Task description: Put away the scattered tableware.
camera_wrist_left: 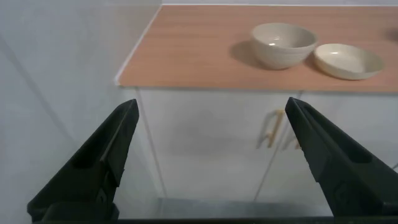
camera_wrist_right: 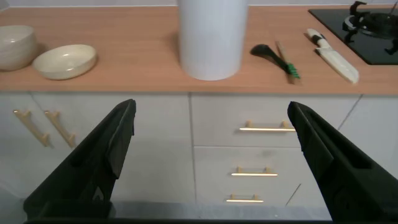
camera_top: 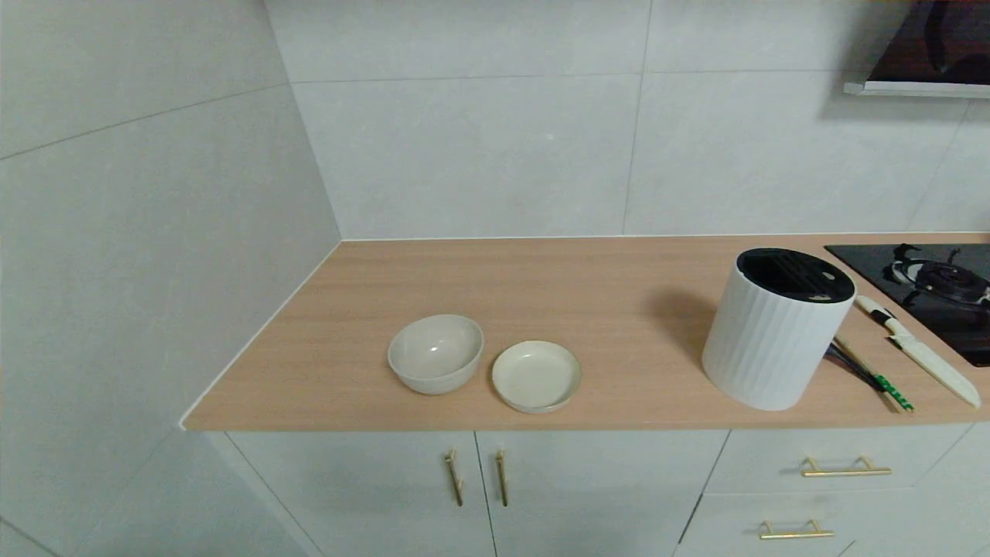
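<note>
Looking from head: see bowl [camera_top: 435,352] and plate [camera_top: 536,375] just beside each other near countertop [camera_top: 619,294] front edge, wide stretch of wood between plate and ribbed holder [camera_top: 777,329]; chopsticks [camera_top: 874,375] and knife [camera_top: 920,352] past it (by stove [camera_top: 928,286]). Left wrist: left gripper [camera_wrist_left: 210,109] facing cabinet doors [camera_wrist_left: 211,143], jaws spread wide, gripping nothing. Right wrist: right gripper [camera_wrist_right: 211,109] facing drawers [camera_wrist_right: 249,112], likewise spread, nothing held.

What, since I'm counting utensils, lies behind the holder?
A black spoon and green-tipped chopsticks lie just right of the holder. In the head view it covers part of them.
</note>
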Tool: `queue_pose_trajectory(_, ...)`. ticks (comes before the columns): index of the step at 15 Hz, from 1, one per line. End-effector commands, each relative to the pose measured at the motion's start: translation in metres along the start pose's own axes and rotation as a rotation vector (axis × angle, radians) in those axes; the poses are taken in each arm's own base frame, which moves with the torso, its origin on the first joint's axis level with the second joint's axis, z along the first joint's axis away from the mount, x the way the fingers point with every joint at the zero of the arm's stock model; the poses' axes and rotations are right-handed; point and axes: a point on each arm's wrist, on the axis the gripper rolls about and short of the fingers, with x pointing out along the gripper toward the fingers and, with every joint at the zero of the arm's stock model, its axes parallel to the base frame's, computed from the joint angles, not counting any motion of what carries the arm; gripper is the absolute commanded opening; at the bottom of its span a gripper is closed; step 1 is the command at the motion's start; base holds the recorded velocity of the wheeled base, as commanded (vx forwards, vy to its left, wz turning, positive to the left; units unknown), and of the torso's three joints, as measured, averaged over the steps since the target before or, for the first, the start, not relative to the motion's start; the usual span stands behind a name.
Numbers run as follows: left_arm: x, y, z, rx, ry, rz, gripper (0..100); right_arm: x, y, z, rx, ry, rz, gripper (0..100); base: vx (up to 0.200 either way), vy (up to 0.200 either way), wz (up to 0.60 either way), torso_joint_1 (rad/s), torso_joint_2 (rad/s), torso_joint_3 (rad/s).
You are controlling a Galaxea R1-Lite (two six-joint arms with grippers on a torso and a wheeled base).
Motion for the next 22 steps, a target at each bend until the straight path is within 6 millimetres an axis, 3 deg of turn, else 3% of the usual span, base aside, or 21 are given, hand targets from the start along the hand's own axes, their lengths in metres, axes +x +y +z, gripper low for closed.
queue_pose_trajectory(1, 0.0, 0.0, 0.0, 0.0, 0.0, 0.002, 100, 0.0001, 0.0, 0.0001, 0.0, 0.0, 0.001, 100, 0.0, 0.2, 0.0, 0.012, 0.0, -0.002)
queue_pose_trajectory(3, 0.0, 0.0, 0.0, 0.0, 0.0, 0.002, 100, 0.0001, 0.0, 0.0001, 0.0, 0.0, 0.001, 100, 0.0, 0.2, 0.0, 0.0, 0.0, 0.005)
queue_pose_trajectory(19, 0.0, 0.0, 0.0, 0.001, 0.0, 0.0, 100, 0.0001, 0.0, 0.0, 0.0, 0.002, -0.001, 100, 0.0, 0.0, 0.0, 0.0, 0.0, 0.0)
queue_pose_trajectory(22, 0.0, 0.0, 0.0, 0.001, 0.0, 0.0, 100, 0.0001, 0.0, 0.0001, 0.001, 0.0, -0.001, 100, 0.0, 0.0, 0.0, -0.146, 0.32, 0.172)
